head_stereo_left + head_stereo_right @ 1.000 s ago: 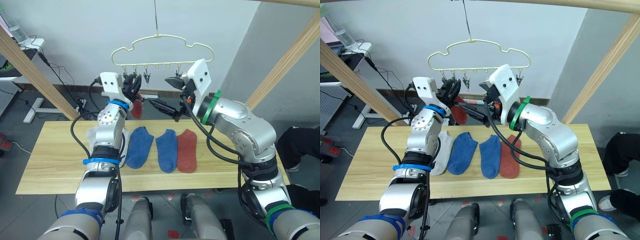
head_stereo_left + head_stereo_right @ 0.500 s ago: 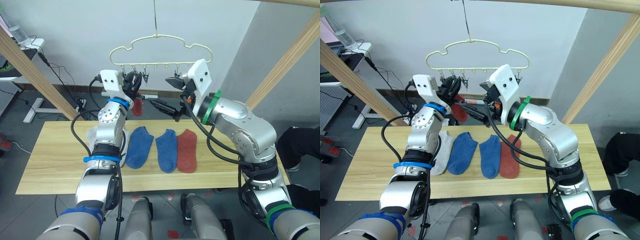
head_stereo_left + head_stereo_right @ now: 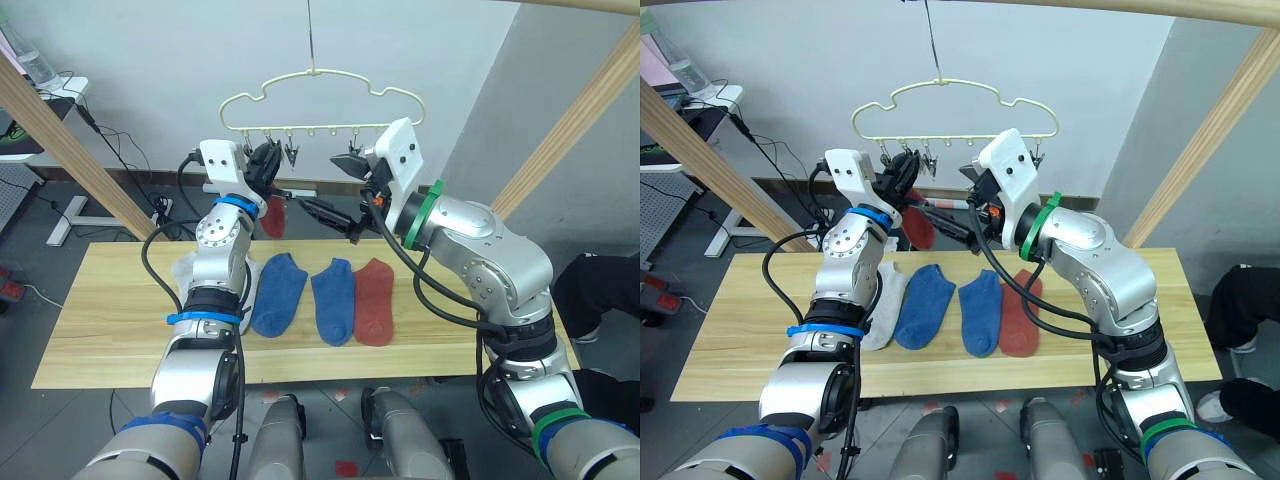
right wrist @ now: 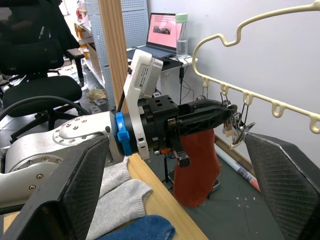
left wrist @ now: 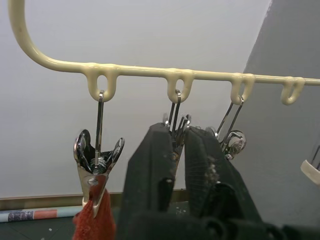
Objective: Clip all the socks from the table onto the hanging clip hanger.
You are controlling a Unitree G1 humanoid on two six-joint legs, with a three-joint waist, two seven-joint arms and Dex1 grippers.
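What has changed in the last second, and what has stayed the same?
The left gripper rose slightly toward the clip hanger, which shifted a little to the robot's left. Its jaws now pinch the second clip. The rust-red sock stays clipped; the right gripper and the table's socks are unchanged.

Two slanting wooden poles [image 3: 62, 140] [image 3: 578, 125] are framing the scene at 10 and 2 o'clock. In the right wrist view, an open laptop [image 4: 163, 36] is glowing beside a green-capped bottle [image 4: 181, 34], with a black office chair [image 4: 35, 75] standing nearby.
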